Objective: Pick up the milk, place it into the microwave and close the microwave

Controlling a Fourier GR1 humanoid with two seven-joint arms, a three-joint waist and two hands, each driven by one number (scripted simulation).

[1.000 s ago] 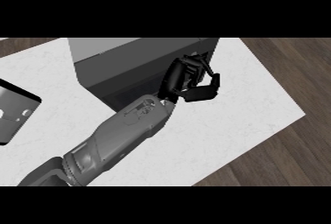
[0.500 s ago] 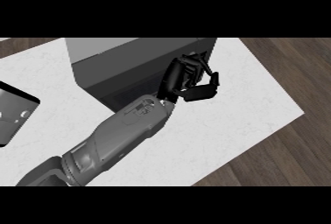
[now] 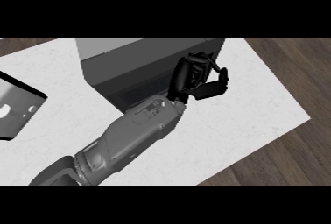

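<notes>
The dark grey microwave [image 3: 139,65] stands at the back of the white counter, and its front looks closed. My left hand [image 3: 197,78] is at the right end of that front, reached by a forearm coming in from the lower left. Its fingers are curled, the thumb sits opposite them, and nothing shows between them. I cannot tell whether the hand touches the microwave. No milk is visible in the head view. My right hand does not show.
A grey panel with a black rim [image 3: 16,109] lies at the counter's left edge. The white counter [image 3: 252,113] ends at the right and lower right, where dark wooden floor [image 3: 297,157] begins.
The head view has shifted slightly, but the left hand is still at the microwave's right end; the forearm and everything else stay as they were.
</notes>
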